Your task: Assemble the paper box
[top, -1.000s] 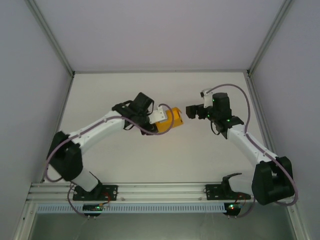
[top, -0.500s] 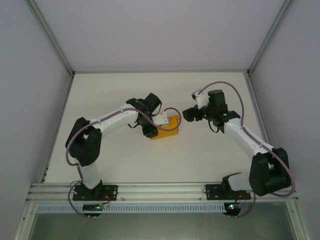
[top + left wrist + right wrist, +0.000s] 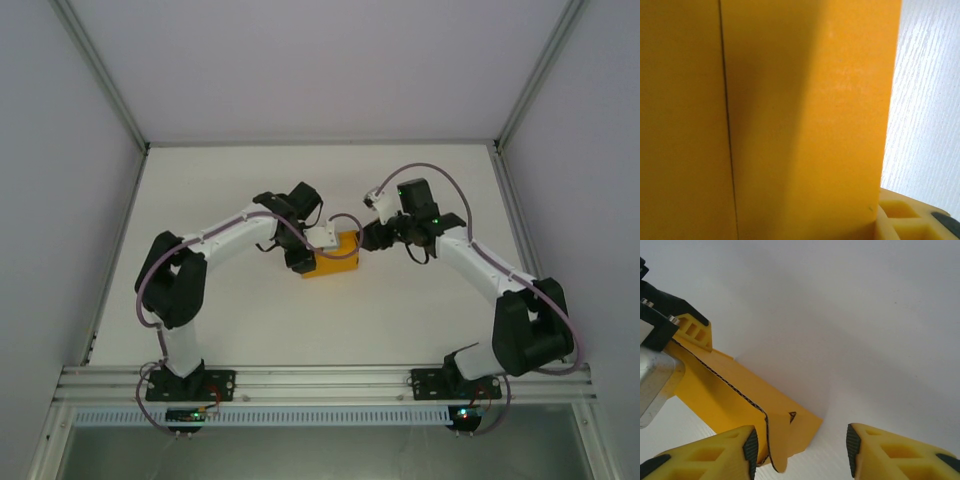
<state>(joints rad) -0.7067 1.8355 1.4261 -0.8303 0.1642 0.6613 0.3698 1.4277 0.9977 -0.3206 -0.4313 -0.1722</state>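
We read paper box (image 3: 338, 256) lying left-right on counter (image 3: 250, 320), left gripper (image 3: 314, 252) jaws clamped on it. Right gripper (image 3: 802, 445) jaws part-open, box's end flap (image 3: 779, 440) just inside them.

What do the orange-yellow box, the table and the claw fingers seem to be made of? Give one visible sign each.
The paper box: matte card, probably corrugated; its cut edge shows a dark dotted line.
The table: white, matte, likely laminate or coated board; fine streaked grain.
The right claw fingers: yellow moulded plastic with hollow pockets, dark rubbery-looking pads.
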